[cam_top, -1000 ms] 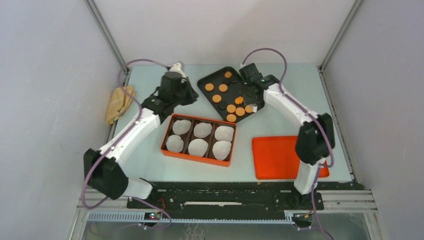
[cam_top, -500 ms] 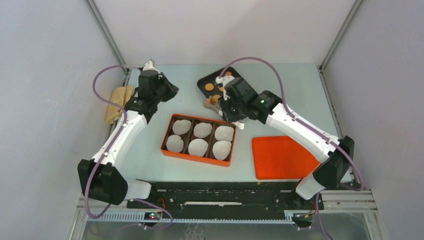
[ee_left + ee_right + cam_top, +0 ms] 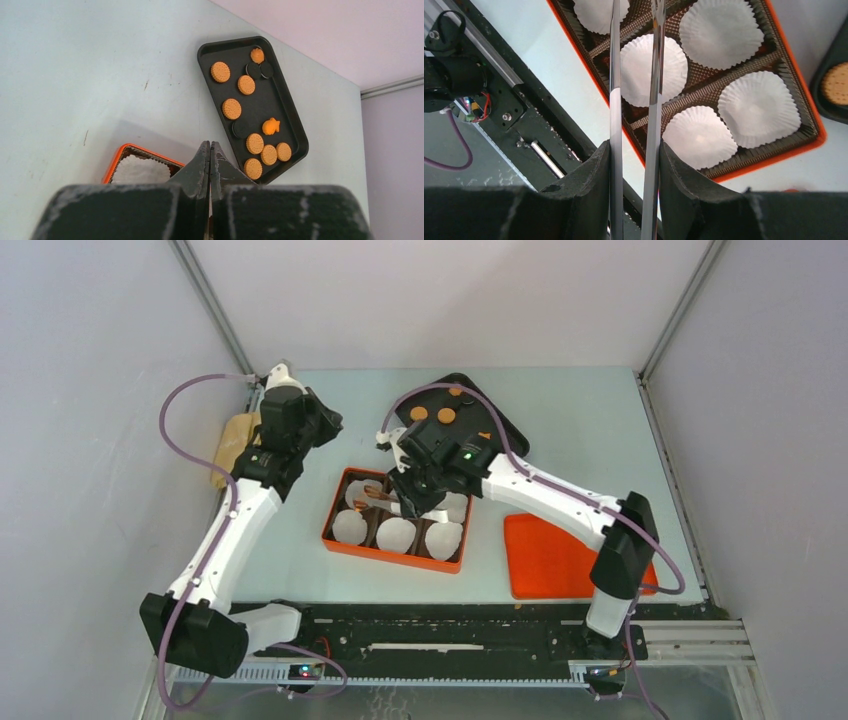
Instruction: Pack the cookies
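Beyond the left gripper (image 3: 210, 147), whose fingers are pressed flat together on nothing, lies the black tray (image 3: 252, 107) — the cookies (image 3: 254, 143) rest on it, ahead and to the right of the fingertips. Most are round and orange-brown, a few are dark, and at least one is a bright orange fish shape. This arm sits clear of the work, presumably to leave the packing area free for the other arm. Just below its fingertips a corner of the orange box (image 3: 390, 553) shows. The right gripper (image 3: 634, 150) hangs over that box, its fingers pinching a pair of tongs (image 3: 614, 75). The thin blades run forward past the fingertips, slightly parted, across the white paper liners (image 3: 734, 32). The tool likely gives reach into a liner without the wide fingers crushing it. Every liner visible under the fingers is empty. Blade tips lie outside the wrist view, so whether they carry a cookie cannot be told — judged step: delivery to a liner
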You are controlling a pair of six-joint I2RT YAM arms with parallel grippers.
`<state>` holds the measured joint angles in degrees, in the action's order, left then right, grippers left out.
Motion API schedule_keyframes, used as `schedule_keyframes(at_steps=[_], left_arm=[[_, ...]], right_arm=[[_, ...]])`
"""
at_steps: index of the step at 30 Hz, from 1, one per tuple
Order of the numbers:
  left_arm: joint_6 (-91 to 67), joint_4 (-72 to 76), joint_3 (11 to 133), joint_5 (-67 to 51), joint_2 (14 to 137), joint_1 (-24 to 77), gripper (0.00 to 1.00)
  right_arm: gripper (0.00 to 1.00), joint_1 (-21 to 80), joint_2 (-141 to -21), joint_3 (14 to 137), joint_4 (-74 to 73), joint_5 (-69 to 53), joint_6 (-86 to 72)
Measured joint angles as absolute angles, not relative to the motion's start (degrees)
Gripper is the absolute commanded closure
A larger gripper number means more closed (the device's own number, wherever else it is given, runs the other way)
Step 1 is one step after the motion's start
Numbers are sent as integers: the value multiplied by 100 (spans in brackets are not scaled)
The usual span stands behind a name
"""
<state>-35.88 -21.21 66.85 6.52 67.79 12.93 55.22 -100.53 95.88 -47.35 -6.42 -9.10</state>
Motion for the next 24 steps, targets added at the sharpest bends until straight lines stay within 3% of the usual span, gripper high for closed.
schedule_keyframes(at_steps=[9,24], left_arm=[[-3446,-2226,6685,742,6781,1282,100],[-3402,-2241,6685,609,6781,1271,100]], right_arm=[[91,5511,-10694,9786,-4582,-753,-910],[92,5387,-10645,10014,-4558,-703,-910]])
